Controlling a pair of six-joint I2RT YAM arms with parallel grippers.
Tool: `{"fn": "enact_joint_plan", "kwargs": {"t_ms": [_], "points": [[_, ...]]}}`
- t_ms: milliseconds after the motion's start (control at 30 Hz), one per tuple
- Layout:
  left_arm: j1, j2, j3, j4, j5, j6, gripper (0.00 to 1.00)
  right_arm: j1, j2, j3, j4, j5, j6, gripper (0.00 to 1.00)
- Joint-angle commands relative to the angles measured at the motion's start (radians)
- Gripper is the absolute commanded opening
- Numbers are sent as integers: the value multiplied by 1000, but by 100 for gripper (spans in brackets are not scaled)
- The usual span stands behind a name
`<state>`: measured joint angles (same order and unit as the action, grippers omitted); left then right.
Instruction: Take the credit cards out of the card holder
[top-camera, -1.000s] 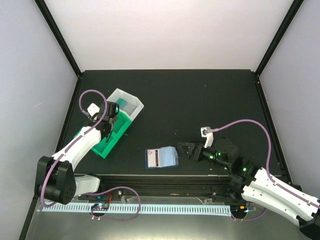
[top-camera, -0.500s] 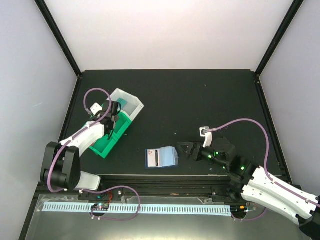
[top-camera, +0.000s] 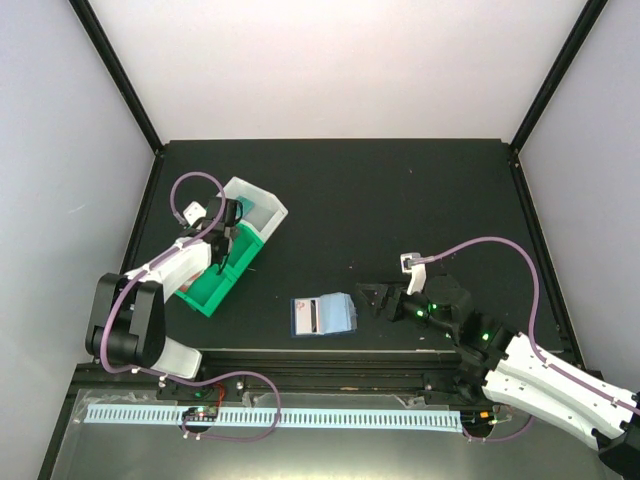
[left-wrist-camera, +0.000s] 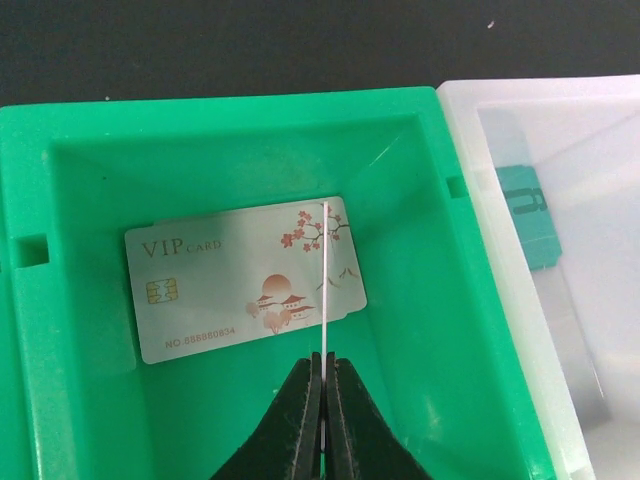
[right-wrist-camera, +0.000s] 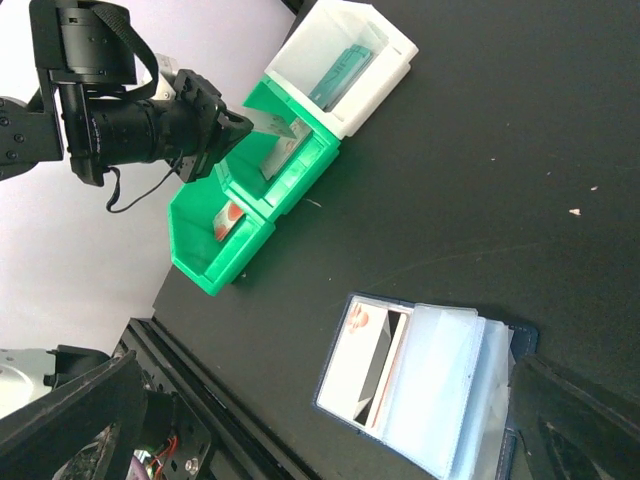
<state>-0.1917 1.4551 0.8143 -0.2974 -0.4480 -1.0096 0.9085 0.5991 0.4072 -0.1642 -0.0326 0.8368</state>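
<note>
The navy card holder (top-camera: 322, 315) lies open on the black table, its pale blue pockets up, and a white credit card (right-wrist-camera: 372, 362) with a dark stripe sits in its left side. My left gripper (left-wrist-camera: 323, 358) hangs over the green bin (left-wrist-camera: 420, 330) and is shut on a thin pale card (left-wrist-camera: 326, 280) seen edge-on. Under it, a grey-white VIP card (left-wrist-camera: 220, 285) lies flat in the bin. A red-orange card (right-wrist-camera: 228, 222) lies in the bin's other compartment. My right gripper (top-camera: 372, 298) stands open just right of the holder (right-wrist-camera: 440, 395), holding nothing.
A white bin (top-camera: 255, 205) adjoins the green bin (top-camera: 215, 280) on its far side and holds a teal card (left-wrist-camera: 525, 205). The table's front rail (top-camera: 320, 360) runs just below the holder. Grey walls enclose the table on three sides.
My left gripper has moved a little lower over the green bin with the card still pinched. The right arm has stayed still; the holder has not moved.
</note>
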Motion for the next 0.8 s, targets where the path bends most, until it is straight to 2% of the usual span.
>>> {"fn": "enact_joint_plan", "kwargs": {"t_ms": [0,400,767], "points": [[11,11,42,31,-11,21,2,-1,-14,21,4,29,-23,100],[17,53,44,82,-13,46,2,-1,-24,24,-10,46,-38,100],[29,84,65,42,-37,52,2,0,-38,29,-37,70,-55,100]]}}
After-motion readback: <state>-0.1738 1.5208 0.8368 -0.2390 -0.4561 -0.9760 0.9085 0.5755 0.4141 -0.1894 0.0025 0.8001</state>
